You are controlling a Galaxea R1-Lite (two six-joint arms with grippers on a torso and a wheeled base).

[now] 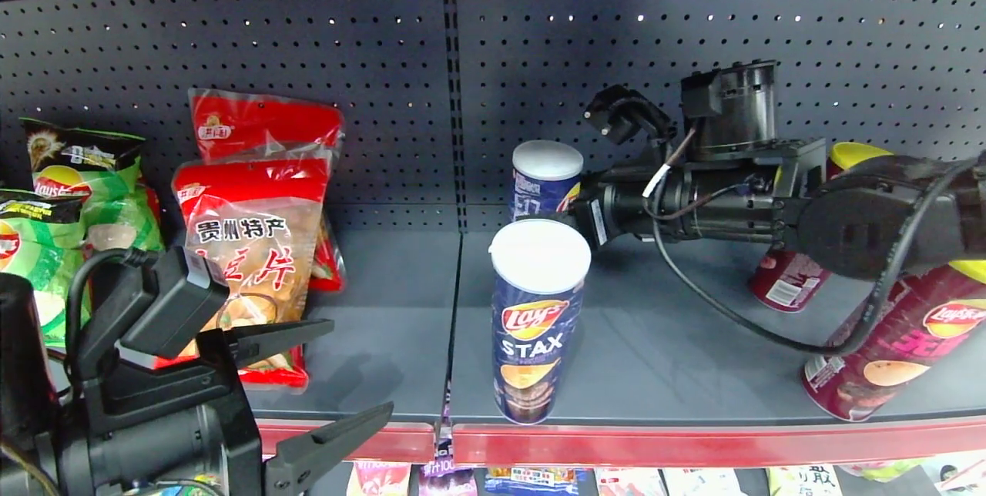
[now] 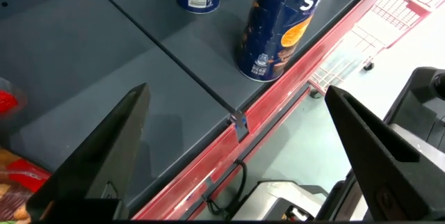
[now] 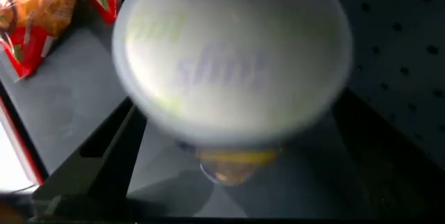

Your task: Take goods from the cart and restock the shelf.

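While the right gripper [image 1: 575,205] sits at the rear blue chip can [image 1: 541,172] near the back of the shelf [image 1: 662,357], its jaws wide open, the left gripper [image 1: 360,365] hangs spread wide before the shelf's red edge; the front blue chip can [image 1: 537,319] stands upright nearby.

rear can [image 1: 541,176] half hidden behind front can [image 1: 537,319].

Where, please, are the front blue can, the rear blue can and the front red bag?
front blue can [image 1: 535,326], head view, label.
rear blue can [image 1: 548,159], head view, lid.
front red bag [image 1: 250,242], head view, middle.
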